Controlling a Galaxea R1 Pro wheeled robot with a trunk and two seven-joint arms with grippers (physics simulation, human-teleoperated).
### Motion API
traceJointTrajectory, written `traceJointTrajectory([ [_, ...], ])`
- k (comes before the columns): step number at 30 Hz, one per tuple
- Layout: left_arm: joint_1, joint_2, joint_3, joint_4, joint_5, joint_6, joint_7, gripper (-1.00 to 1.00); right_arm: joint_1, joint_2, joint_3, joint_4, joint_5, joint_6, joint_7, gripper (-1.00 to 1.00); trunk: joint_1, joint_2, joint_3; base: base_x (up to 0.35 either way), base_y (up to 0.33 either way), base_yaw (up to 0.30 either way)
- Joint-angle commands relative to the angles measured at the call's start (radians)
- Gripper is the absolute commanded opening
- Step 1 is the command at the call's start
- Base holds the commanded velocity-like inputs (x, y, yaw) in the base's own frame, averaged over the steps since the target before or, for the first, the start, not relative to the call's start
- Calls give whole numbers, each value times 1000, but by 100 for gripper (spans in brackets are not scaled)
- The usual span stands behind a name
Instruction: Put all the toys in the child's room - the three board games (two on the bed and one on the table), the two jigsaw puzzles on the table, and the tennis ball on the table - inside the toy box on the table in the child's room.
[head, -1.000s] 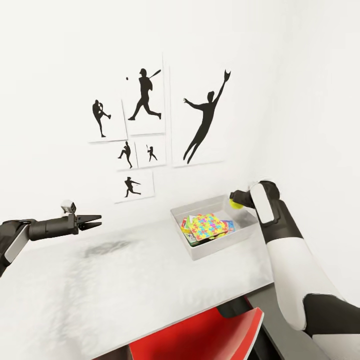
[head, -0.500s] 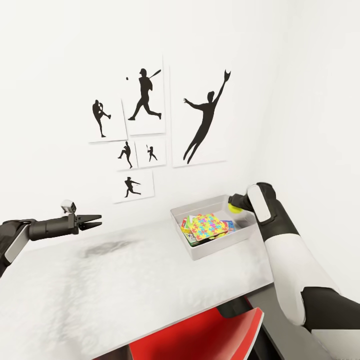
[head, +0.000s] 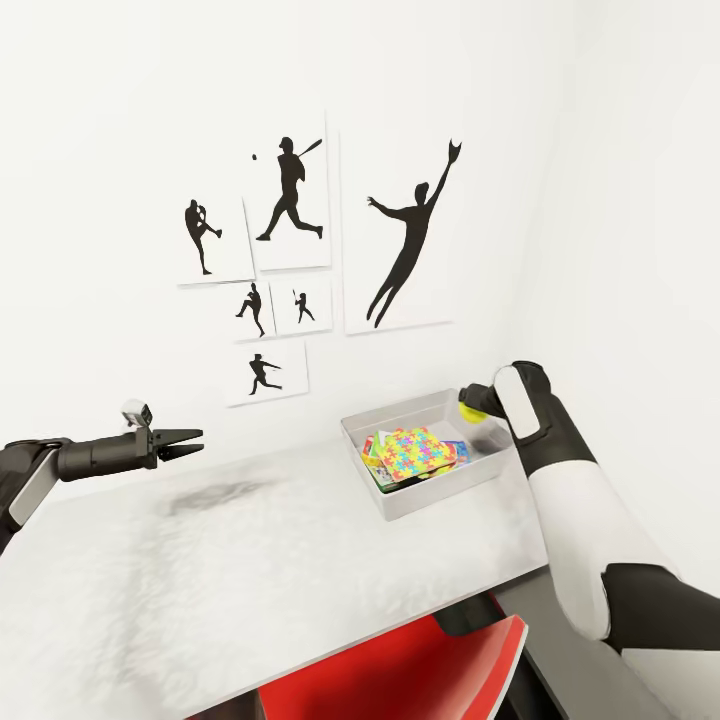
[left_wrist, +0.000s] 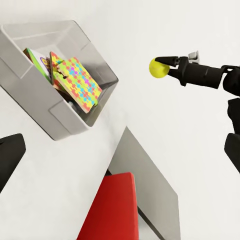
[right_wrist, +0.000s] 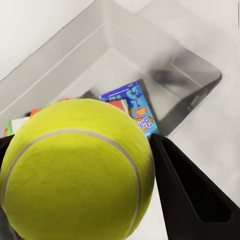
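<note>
Over on the left, the left hand (head: 190, 440) hangs above the white counter (head: 250, 580), well away from everything, its two dark fingers spread wide open with a broad gap between them and nothing in them. On the white wall behind it hang the black sports silhouette pictures (head: 290, 190): batters, pitchers and one leaping catcher. Further right, near the far right corner of the counter, sits the light grey toy box (head: 400, 500). Inside it lies a jigsaw puzzle (head: 415, 450) in yellow, pink, orange and blue, leaning on other flat things, and a blue board game (right_wrist: 135, 107) shows on the box's floor from the right wrist view. Over the box's right rim hangs the right hand (head: 470, 398), clamped on the tennis ball (head: 468, 405); the ball is in the air above the bin, not touching it, and the left wrist view shows it pinched at the tips of the fingers (left_wrist: 170, 61). Below the counter's near edge, a red chair (head: 400, 670) is tucked in.
</note>
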Motion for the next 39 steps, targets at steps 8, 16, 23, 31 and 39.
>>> traceJointTrajectory([
  [8,-1,1,-4,0,5,9,-1,100,-37,-3,-1,133,-9,-108,-16,-100,1,-2,-2,0,0,0],
  [16,-1,1,-4,0,5,9,-1,100,-88,-1,-1,256,-10,-113,-16,-100,1,-2,-2,0,0,0],
  [23,-1,2,-3,0,6,10,-2,100,-101,1,-1,283,-10,-112,-15,-100,1,-2,-2,0,0,0],
  [31,-2,11,15,-29,20,119,-133,100,-103,1,-1,233,-11,-95,-15,-100,1,-2,-2,0,0,0],
  [39,-10,12,20,-86,23,160,-223,100,-103,2,0,173,-10,-80,-15,-100,1,-2,-8,0,0,0],
])
